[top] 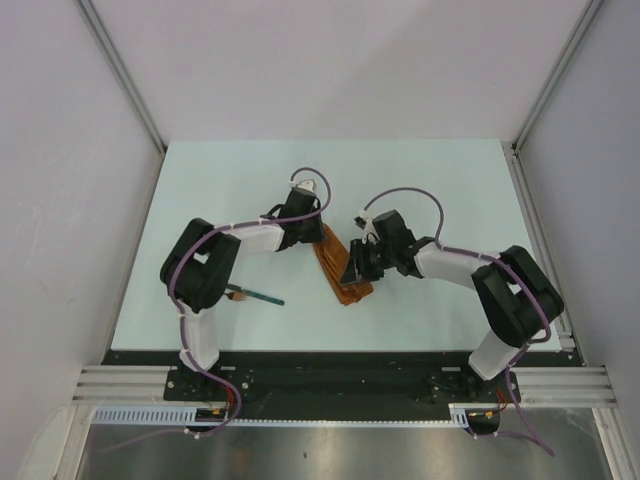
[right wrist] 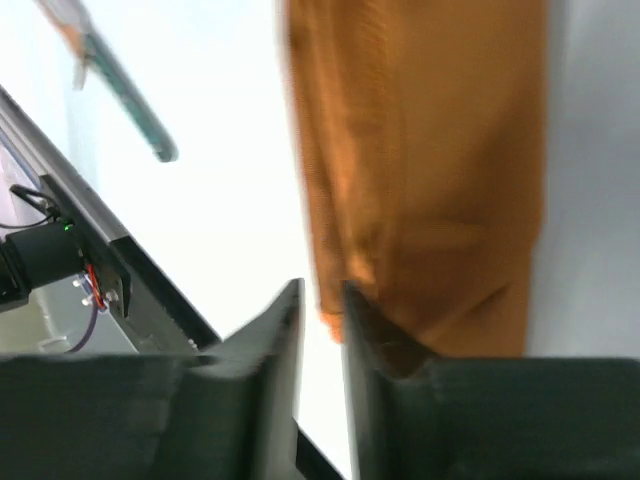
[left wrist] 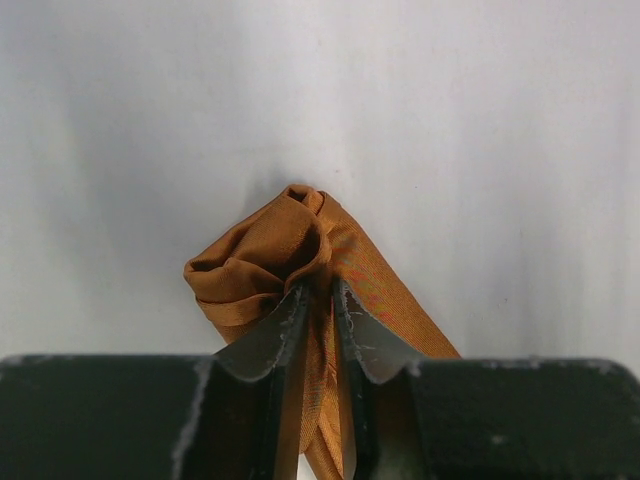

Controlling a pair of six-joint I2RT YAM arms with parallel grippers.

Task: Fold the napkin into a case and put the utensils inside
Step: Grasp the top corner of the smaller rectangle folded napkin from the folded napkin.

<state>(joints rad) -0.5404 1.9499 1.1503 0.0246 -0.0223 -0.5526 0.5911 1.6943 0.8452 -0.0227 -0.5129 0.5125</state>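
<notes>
Half done: my left gripper [left wrist: 317,310] is straddling the rust-orange folded cloth strip [top: 338,272], far end, clamping unclear; my right gripper [right wrist: 322,300] is standing slightly apart; the teal-handled utensil [top: 262,296] is lying outside, left.

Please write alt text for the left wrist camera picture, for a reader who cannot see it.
A rust-orange folded napkin lies on a white table, its bunched end pointing away from the camera. The cloth runs between the two dark fingers of the left gripper, which stand slightly apart at the bottom of the picture.

On the table [top: 240,180] lie the case [top: 333,262] and teal-handled utensil [top: 258,296].
</notes>
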